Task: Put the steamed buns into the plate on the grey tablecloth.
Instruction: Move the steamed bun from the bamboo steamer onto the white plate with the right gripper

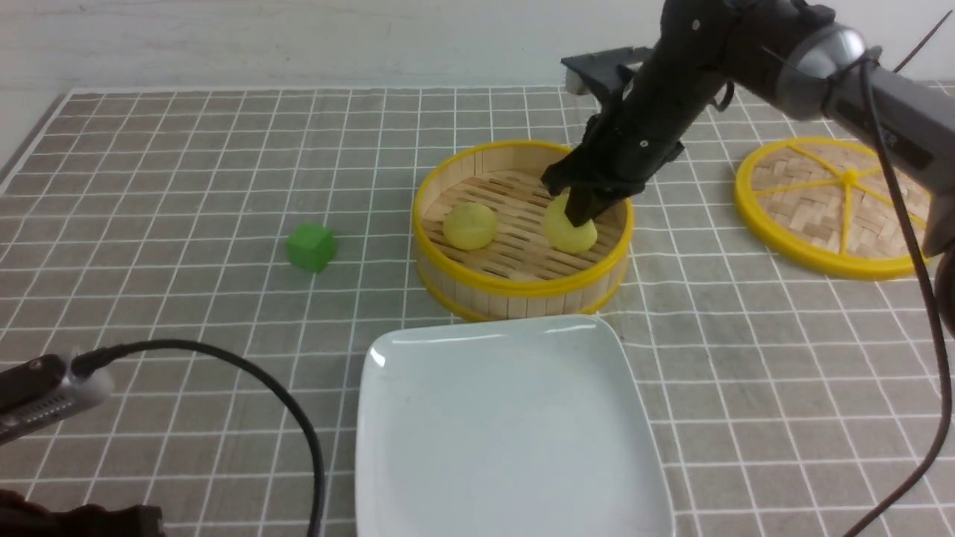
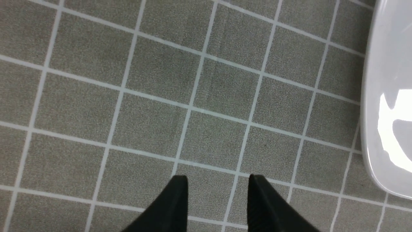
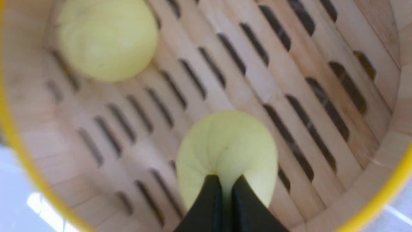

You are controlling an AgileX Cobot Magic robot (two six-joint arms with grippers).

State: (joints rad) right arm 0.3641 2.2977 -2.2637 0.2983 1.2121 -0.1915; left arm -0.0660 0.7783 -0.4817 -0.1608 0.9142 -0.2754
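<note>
Two pale-yellow steamed buns lie in the round bamboo steamer [image 1: 515, 287] on the grey tablecloth [image 1: 186, 186]. My right gripper [image 1: 582, 212] reaches down into the steamer and is shut on the right bun [image 1: 576, 233]. In the right wrist view its fingertips [image 3: 226, 182] pinch the near side of that bun [image 3: 225, 145], which still rests on the slats. The left bun [image 1: 470, 226] lies free and also shows in the right wrist view [image 3: 106, 38]. The white square plate [image 1: 507, 425] sits just in front of the steamer. My left gripper [image 2: 218, 180] is open and empty over the cloth, beside the plate's edge [image 2: 386, 64].
A green cube [image 1: 310, 247] sits left of the steamer. The steamer's woven yellow-rimmed lid [image 1: 835, 205] lies flat at the far right. A black cable [image 1: 283, 403] from the left arm loops over the cloth left of the plate.
</note>
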